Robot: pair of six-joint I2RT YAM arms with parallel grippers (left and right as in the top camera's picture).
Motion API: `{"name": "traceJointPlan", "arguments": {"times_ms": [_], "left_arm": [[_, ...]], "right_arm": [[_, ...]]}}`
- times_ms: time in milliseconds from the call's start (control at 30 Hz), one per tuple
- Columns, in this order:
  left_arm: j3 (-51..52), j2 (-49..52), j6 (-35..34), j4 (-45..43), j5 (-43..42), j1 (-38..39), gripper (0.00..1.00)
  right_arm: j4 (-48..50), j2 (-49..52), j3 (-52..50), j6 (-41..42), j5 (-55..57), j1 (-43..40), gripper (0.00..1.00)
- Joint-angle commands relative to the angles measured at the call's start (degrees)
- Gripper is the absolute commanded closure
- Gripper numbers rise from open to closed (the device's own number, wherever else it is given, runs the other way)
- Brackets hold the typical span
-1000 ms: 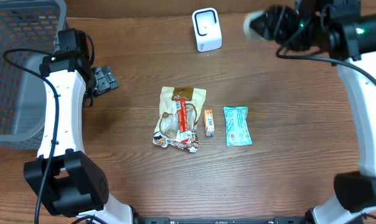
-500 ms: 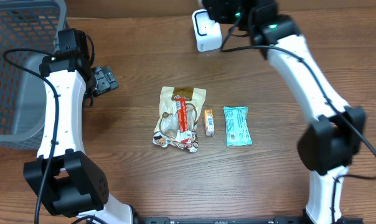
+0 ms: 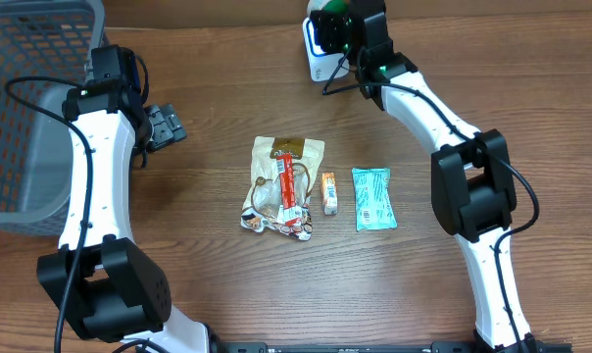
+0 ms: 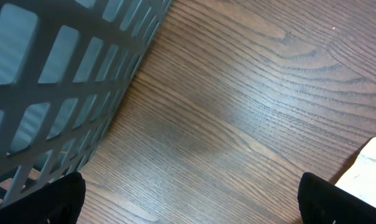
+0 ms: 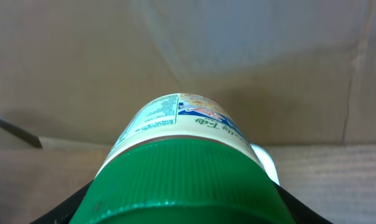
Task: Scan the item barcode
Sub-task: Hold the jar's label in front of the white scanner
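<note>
At table's far edge, right gripper (image 3: 335, 25) clamps green-capped bottle (image 5: 188, 155) right at the scanner (image 3: 314, 61), presumably to show its barcode; left gripper (image 3: 164, 127) hangs wide open near the basket (image 3: 22, 98).

Mock shop checkout: white scanner (image 3: 316, 66), grey basket (image 3: 22, 59), packaged snacks (image 3: 281, 186) on wooden table (image 3: 227, 294).
</note>
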State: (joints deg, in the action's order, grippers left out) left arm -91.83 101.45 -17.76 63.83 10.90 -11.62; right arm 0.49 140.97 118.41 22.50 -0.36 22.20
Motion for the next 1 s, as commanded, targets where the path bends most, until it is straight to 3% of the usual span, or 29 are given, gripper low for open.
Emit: {"name": "traceJointPlan", "arguments": {"times_ms": [0, 167, 233, 333, 800, 967], "left_arm": [[-0.9, -1.5, 1.0, 0.0, -0.4, 0.4, 0.0], [-0.9, -1.5, 1.0, 0.0, -0.4, 0.4, 0.0], [-0.9, -1.5, 1.0, 0.0, -0.4, 0.4, 0.0], [-0.9, -1.5, 1.0, 0.0, -0.4, 0.4, 0.0], [-0.9, -1.5, 1.0, 0.0, -0.4, 0.4, 0.0], [-0.9, -1.5, 1.0, 0.0, -0.4, 0.4, 0.0]], "right_arm": [[3.3, -1.6, 1.2, 0.2, 1.4, -0.1, 0.96], [3.6, -1.6, 1.2, 1.6, 1.4, -0.1, 0.96], [3.5, -1.2, 1.2, 10.0, 1.4, -0.1, 0.96], [3.7, -0.6, 1.2, 14.1, 1.4, -0.1, 0.96], [4.8, 0.7, 1.2, 14.2, 1.2, -0.3, 0.96], [8.3, -0.6, 1.2, 14.2, -6.1, -1.4, 0.96]]}}
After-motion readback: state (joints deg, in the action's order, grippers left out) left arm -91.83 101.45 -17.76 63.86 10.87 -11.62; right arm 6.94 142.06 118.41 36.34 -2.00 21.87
